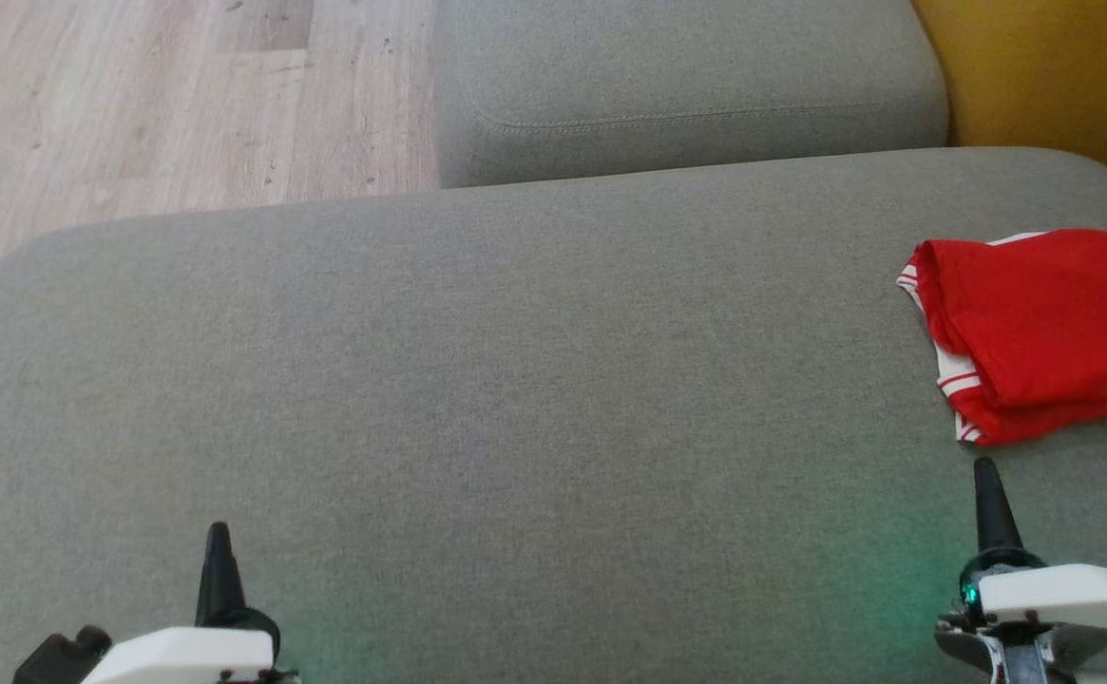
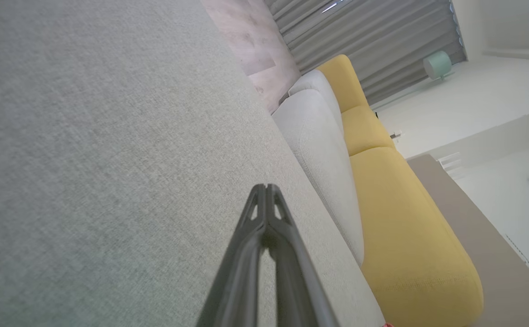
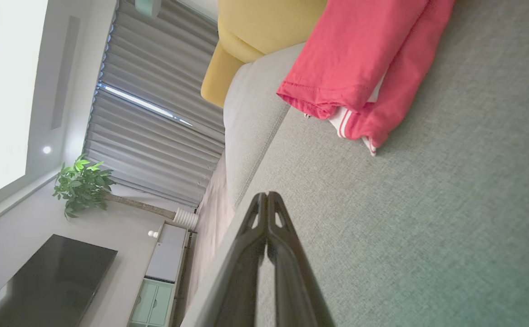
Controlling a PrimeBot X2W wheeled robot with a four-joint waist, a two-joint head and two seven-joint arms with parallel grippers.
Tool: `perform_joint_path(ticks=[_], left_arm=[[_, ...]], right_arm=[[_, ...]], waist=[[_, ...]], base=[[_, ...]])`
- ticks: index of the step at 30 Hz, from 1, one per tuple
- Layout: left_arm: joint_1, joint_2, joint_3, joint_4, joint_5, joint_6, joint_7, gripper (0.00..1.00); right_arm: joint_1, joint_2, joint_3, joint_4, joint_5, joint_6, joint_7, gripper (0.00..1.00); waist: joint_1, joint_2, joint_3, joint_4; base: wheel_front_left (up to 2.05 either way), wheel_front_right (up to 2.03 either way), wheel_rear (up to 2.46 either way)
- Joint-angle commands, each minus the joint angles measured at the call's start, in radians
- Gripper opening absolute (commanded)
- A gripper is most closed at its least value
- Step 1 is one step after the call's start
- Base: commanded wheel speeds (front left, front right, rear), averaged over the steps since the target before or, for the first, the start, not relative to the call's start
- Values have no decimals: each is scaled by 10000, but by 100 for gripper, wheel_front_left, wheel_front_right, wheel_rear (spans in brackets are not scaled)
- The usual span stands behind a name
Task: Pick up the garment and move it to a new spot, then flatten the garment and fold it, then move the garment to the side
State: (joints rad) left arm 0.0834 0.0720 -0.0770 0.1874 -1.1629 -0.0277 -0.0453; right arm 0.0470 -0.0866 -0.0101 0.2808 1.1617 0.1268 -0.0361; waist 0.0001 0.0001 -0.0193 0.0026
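The garment (image 1: 1047,332) is red with white striped trim and lies folded at the right edge of the grey sofa cushion (image 1: 515,380). The right wrist view looks onto the garment (image 3: 364,68) from the side, layers stacked. My right gripper (image 1: 987,467) is shut and empty, a short way below the garment's near corner in the head view. In its own view the right gripper (image 3: 267,194) has its tips pressed together above the cushion. My left gripper (image 1: 219,528) is shut and empty at the lower left, far from the garment. Its tips meet in the left gripper (image 2: 265,186) wrist view too.
A second grey cushion (image 1: 686,85) sits beyond the first. A yellow sofa part (image 1: 1047,76) rises at the upper right, with wooden floor (image 1: 135,104) at the upper left. Curtains (image 3: 155,109), a plant (image 3: 82,184) and a dark screen (image 3: 51,277) stand across the room.
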Motion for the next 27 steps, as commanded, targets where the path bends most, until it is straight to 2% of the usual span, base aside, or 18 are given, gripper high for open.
perform_joint_path(ticks=[1, 27], left_arm=[[-586, 124, 358, -229, -301, -110, 51, 0], [-1429, 104, 1088, 283, -3249, -710, 827, 0]], right_arm=[[-652, -31, 47, -358, 318, 27, 79, 0], [-1220, 83, -462, -371, 3193, 35, 843, 0]], waist=[[-1, -1, 8, -1], [-1, -1, 150, -17]], base=[[0, 0, 0], [0, 0, 0]])
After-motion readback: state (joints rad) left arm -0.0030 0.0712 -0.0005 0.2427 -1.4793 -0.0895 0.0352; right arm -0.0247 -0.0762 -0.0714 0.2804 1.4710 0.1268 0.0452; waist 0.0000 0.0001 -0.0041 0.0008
